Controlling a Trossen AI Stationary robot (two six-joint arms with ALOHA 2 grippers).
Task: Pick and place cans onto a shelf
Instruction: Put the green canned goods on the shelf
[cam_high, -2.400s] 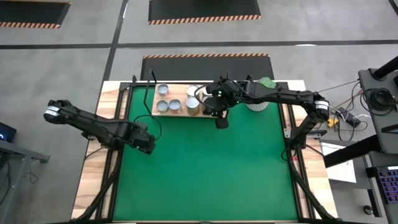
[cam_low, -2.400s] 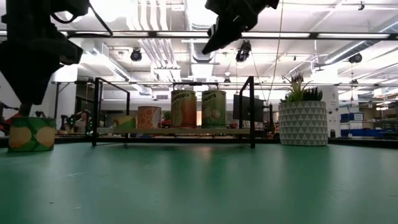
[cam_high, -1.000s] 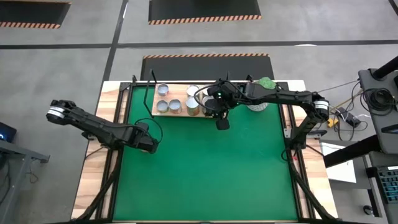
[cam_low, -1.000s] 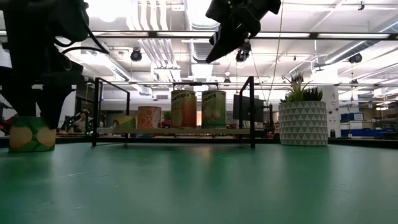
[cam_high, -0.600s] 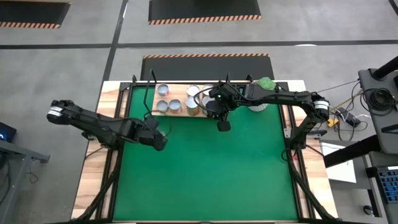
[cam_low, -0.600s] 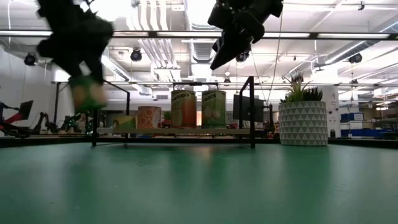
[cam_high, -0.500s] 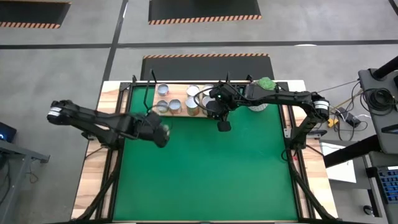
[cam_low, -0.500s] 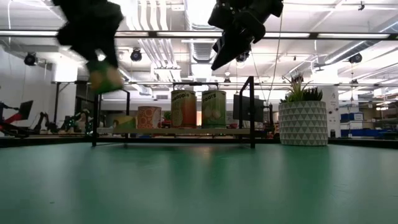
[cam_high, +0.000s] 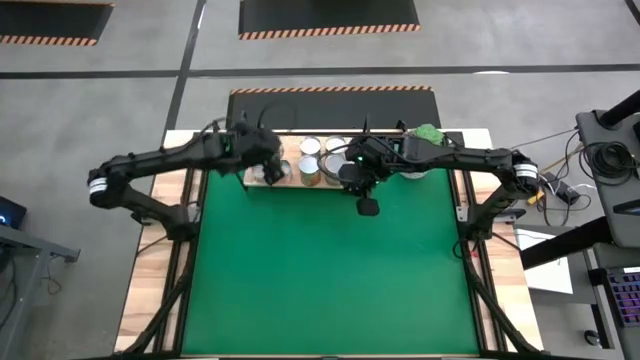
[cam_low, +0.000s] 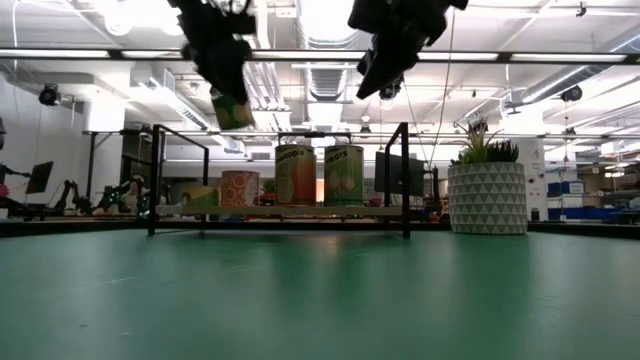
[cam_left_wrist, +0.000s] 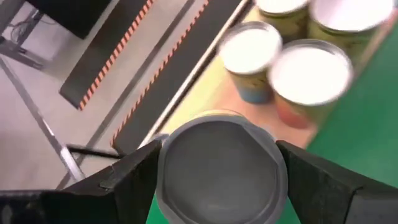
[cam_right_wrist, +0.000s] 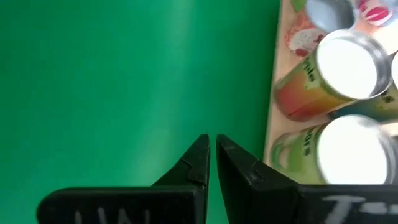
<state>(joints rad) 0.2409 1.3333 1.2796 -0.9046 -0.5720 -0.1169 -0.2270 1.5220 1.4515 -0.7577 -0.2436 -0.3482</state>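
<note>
A can (cam_left_wrist: 221, 167) with a dull grey round top is clamped between the fingers of the left gripper (cam_high: 268, 170) and held in the air above the shelf (cam_low: 280, 210). Just beyond it, shiny-topped cans (cam_left_wrist: 311, 71) stand upright on the light-wood board. The right gripper (cam_right_wrist: 211, 152) is pinched empty over the green mat (cam_high: 320, 270), beside the shelf. A potted plant (cam_low: 487, 195) stands beside the frame.

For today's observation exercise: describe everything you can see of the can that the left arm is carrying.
The can is a small metal cylinder with a dull grey round end facing the wrist camera. In the low view its side looks yellowish green, and it hangs tilted, lifted clear of the mat. The left gripper has its jaws clamped on opposite sides of it, above the left part of the shelf, where other cans stand. Nothing else touches it.
</note>
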